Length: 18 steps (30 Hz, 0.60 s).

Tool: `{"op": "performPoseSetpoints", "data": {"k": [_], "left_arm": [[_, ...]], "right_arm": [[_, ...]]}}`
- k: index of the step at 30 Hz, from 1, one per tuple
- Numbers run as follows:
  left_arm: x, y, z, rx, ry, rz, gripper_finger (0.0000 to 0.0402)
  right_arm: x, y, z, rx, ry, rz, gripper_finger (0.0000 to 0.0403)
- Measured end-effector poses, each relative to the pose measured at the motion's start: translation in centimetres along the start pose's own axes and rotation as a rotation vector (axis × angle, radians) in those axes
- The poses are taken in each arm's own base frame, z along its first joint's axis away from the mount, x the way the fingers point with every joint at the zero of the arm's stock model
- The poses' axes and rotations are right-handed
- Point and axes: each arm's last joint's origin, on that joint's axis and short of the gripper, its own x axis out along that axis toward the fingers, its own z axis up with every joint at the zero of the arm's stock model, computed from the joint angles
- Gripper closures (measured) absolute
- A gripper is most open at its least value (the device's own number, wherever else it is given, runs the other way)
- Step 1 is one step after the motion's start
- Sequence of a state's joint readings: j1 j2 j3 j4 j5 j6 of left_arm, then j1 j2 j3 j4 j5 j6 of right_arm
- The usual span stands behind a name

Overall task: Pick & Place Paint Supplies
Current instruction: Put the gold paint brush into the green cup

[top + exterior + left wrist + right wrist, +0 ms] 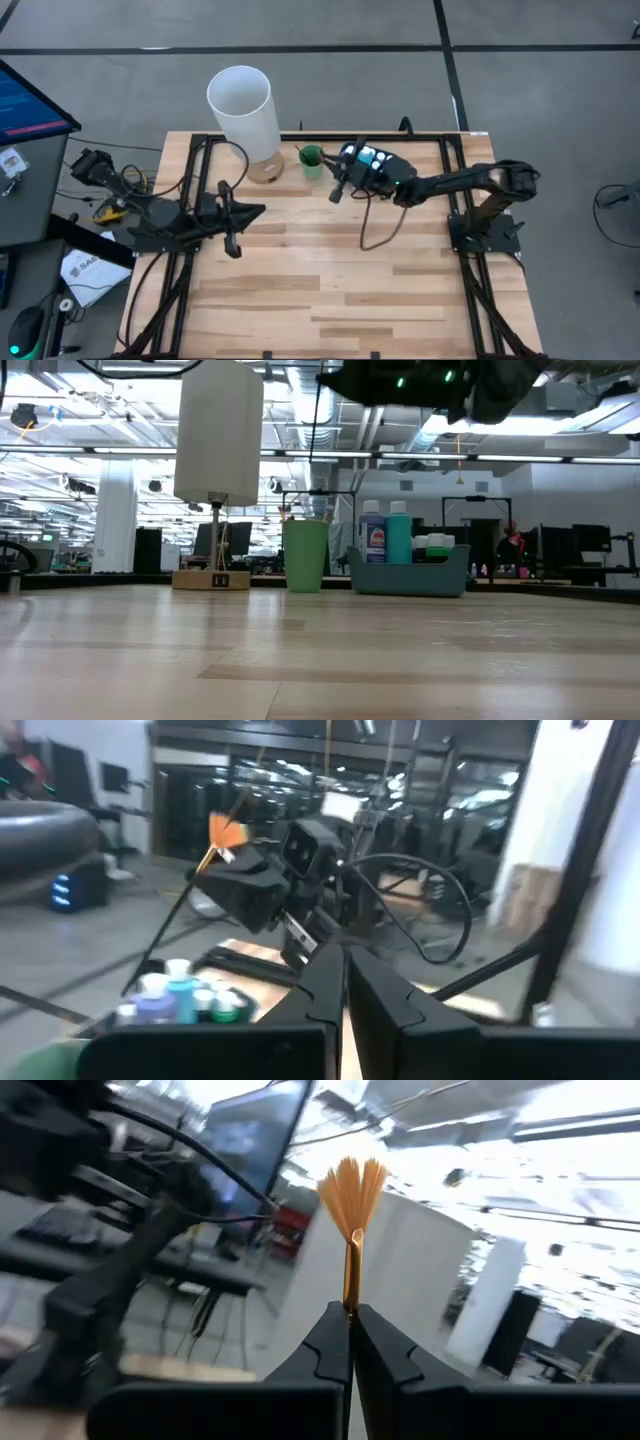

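overhead, table-level, two wrist views

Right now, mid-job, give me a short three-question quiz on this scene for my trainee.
1. True or false: the right gripper is shut on a fan brush.
2. What stands between the lamp and the blue caddy in the low view? A) green cup B) red box C) grey bowl
3. Fill in: the left gripper is ____ and holds nothing.

Key: 1 true; 2 A; 3 shut
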<state>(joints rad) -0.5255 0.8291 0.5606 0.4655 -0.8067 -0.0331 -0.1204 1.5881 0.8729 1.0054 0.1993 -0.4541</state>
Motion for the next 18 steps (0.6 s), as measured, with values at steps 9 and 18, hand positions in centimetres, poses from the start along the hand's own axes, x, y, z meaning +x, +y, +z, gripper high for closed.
{"op": "performPoseSetpoints", "data": {"k": [9, 18], "left_arm": [[-1.4, 0.4, -2.5, 0.15, 0.045, -0.016, 0.0401], [-4.0, 3.1, -5.8, 0.048, 0.007, -0.326, 0.0401]], "right_arm": [[1.2, 1.4, -7.0, 0.03, -0.027, -0.218, 0.0403], [1.3, 0.9, -10.4, 0.108, 0.024, -0.296, 0.0403]]}}
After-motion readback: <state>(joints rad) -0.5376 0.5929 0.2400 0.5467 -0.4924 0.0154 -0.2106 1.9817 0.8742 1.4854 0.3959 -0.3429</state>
